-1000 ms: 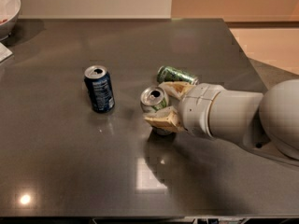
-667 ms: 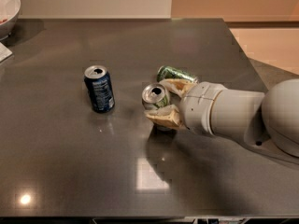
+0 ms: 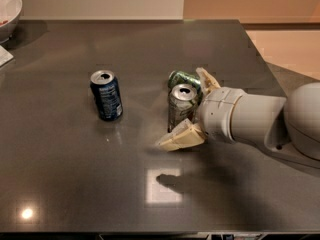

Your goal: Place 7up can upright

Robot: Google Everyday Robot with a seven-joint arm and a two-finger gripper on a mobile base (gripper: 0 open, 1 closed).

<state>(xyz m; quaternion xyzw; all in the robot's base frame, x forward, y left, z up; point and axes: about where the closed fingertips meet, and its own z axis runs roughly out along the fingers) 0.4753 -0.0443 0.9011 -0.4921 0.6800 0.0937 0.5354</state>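
The 7up can [image 3: 181, 108], silver with a green band, stands upright on the dark table [image 3: 150, 44], its opened top facing up. My gripper [image 3: 183, 109] reaches in from the right and is open around it. One cream finger [image 3: 178, 137] lies in front of the can near its base. The other finger [image 3: 206, 79] is behind the can to the right. Neither finger clearly presses on the can.
An all-green can [image 3: 183, 77] lies on its side just behind the 7up can, by the far finger. A dark blue can [image 3: 106, 95] stands upright to the left. A white bowl [image 3: 7, 8] sits at the far left corner. The table's right edge is near my arm.
The 7up can has gone from tilted in my gripper to standing upright on the table. The fingers have spread apart around it.
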